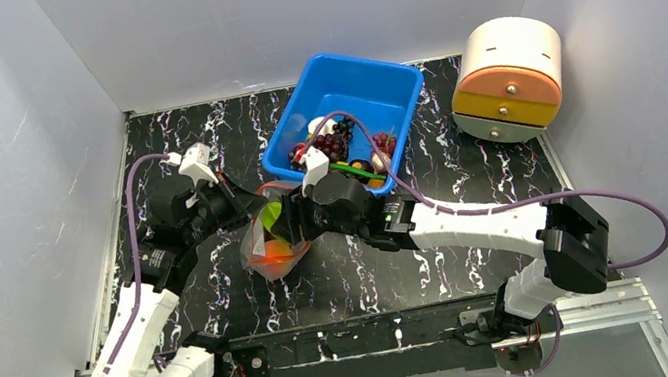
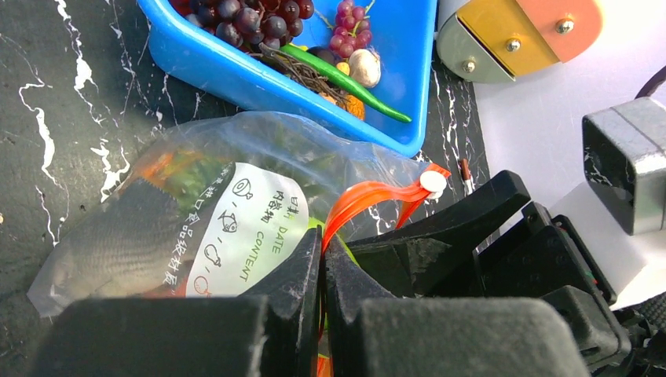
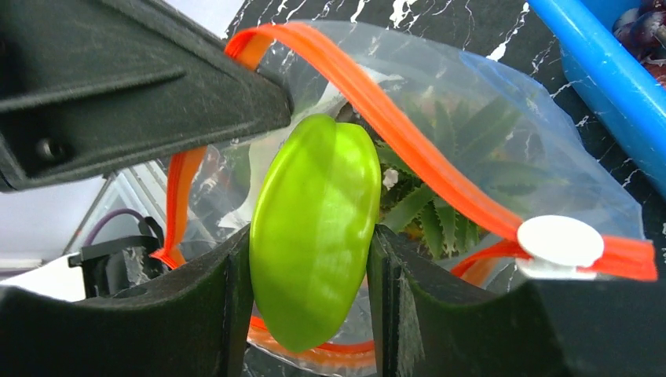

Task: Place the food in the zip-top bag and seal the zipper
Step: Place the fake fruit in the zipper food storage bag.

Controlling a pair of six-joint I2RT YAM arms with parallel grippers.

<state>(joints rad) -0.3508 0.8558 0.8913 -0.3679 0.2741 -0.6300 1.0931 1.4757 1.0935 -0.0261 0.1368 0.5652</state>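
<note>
Zip-top bag [image 1: 274,249] at surface centre, near side of blue bin [image 1: 375,91]: limp, slippery film. I pinch zipper [image 3: 424,161], left jaws clamped. Right jaws clamp green food [image 3: 314,236], light, rigid, smooth, at bag mouth.

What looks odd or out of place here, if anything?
Nothing is spilled or broken. The bag hangs open, its orange zipper buckled into a wave where the left end effector pinches it, while the right end effector holds a green toy food at its mouth. The round drawer box stands upright.
</note>
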